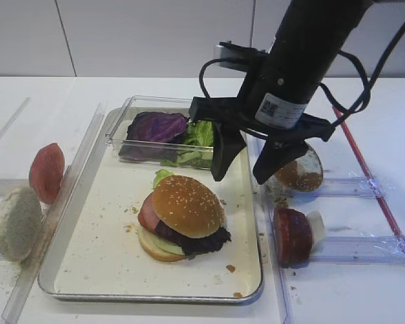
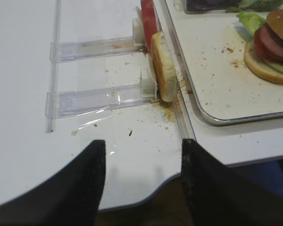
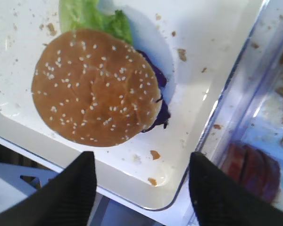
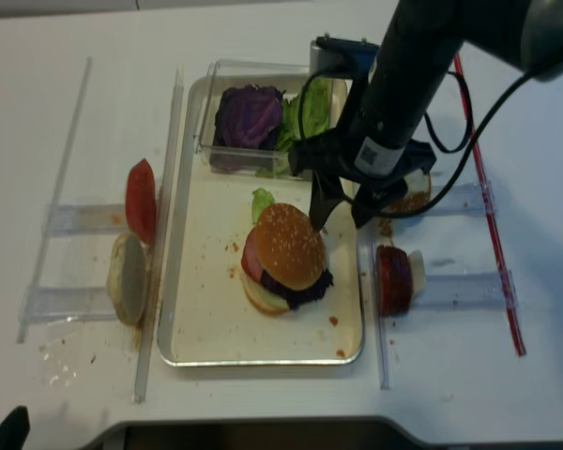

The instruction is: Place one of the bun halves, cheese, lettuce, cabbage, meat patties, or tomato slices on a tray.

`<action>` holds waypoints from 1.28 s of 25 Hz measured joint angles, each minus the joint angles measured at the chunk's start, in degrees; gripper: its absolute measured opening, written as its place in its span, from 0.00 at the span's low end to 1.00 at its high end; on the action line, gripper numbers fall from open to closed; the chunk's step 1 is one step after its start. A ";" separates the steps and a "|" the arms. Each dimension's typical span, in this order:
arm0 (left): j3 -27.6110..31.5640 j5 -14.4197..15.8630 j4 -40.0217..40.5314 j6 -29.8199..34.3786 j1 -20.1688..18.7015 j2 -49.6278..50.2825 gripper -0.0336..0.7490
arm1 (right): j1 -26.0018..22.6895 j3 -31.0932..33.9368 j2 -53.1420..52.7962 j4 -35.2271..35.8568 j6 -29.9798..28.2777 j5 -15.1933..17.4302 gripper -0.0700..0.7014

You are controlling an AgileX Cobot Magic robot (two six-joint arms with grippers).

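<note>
tray: large rectangular silver-rimmed metal tray (image 1: 88, 266) with cream crumb-speckled floor is sitting mid-table; everything below is placed relative to it.
bun: golden-brown sesame-seeded domed bun top (image 1: 187, 205) is sitting on the tray's centre, capping a stack of pink meat, purple cabbage leaf (image 1: 206, 241) and green lettuce (image 1: 162, 175).
box: small clear plastic box (image 1: 121, 121) is sitting at the tray's far end, holding more leaves.
right gripper (image 1: 246, 165): is hovering over the tray's right rim, just beyond the bun; black jaws are standing wide apart, gripping nothing.
left gripper (image 2: 141, 176): is hanging off the tray's near-left corner, jaws spread, empty.
right rack: dark red slices, probably meat (image 1: 293, 235), are standing just outside the tray's right rim.
</note>
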 joint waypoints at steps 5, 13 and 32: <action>0.00 0.00 0.00 0.00 0.00 0.00 0.49 | 0.00 -2.18 -0.23 -3.59 2.25 0.02 0.68; 0.00 0.00 0.00 0.00 0.00 0.00 0.49 | 0.00 -2.81 -0.68 -4.14 2.63 0.11 0.68; 0.00 0.00 0.00 0.00 0.00 0.00 0.49 | -0.66 -2.81 -3.04 -10.35 3.05 0.42 0.68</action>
